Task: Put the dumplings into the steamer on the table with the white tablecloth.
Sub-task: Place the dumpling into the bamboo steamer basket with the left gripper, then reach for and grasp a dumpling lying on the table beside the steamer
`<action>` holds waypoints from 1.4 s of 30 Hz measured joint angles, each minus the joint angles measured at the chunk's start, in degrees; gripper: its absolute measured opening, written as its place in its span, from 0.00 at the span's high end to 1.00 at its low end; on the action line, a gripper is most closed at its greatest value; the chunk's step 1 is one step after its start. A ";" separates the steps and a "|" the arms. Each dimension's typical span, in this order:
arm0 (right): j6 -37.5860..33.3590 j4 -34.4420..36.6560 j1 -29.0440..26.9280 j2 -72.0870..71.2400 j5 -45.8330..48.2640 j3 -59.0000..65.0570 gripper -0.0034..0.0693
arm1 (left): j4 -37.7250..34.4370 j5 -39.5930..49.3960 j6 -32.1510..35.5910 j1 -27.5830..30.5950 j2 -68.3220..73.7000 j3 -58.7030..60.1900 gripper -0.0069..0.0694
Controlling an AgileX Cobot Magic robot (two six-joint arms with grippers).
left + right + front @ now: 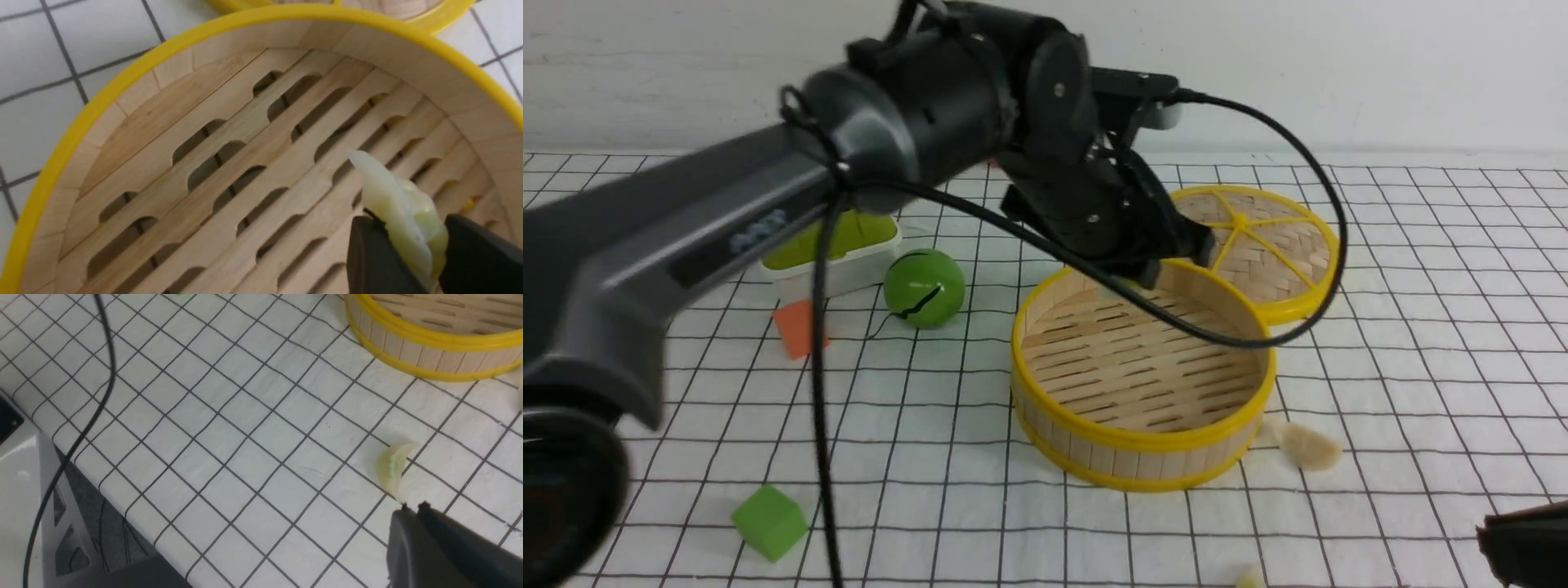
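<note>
Over the far part of the round steamer, the left gripper grasps one pale dumpling, best lowered close to the slats before release, while the right gripper, fingers closed together, waits near another dumpling on the cloth.

From my seat I can see, with the green ball as my landmark, the white basket holding something green and the orange foam cube just beside it, a green foam cube nearer me, and the woven lid with yellow spokes well off to its right.
</note>
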 joint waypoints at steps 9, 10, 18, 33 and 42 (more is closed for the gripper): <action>0.00 -0.73 0.00 0.00 1.26 0.00 0.91 | 0.63 -1.55 -1.88 0.00 4.06 -1.83 0.39; 0.00 -1.38 0.00 0.00 1.26 0.00 0.91 | 0.63 -0.84 -1.88 0.00 3.49 -1.83 0.33; 4.28 -9.16 1.88 7.66 -0.23 -3.13 0.91 | 8.29 15.55 1.97 0.00 -18.15 -2.04 0.22; 20.11 -25.18 18.76 33.23 -14.00 -6.53 0.74 | 10.30 24.45 4.80 0.00 -56.54 29.35 0.93; 22.36 -26.80 18.93 49.88 -17.91 -6.76 0.26 | 10.17 20.23 1.96 0.00 -77.77 58.90 0.93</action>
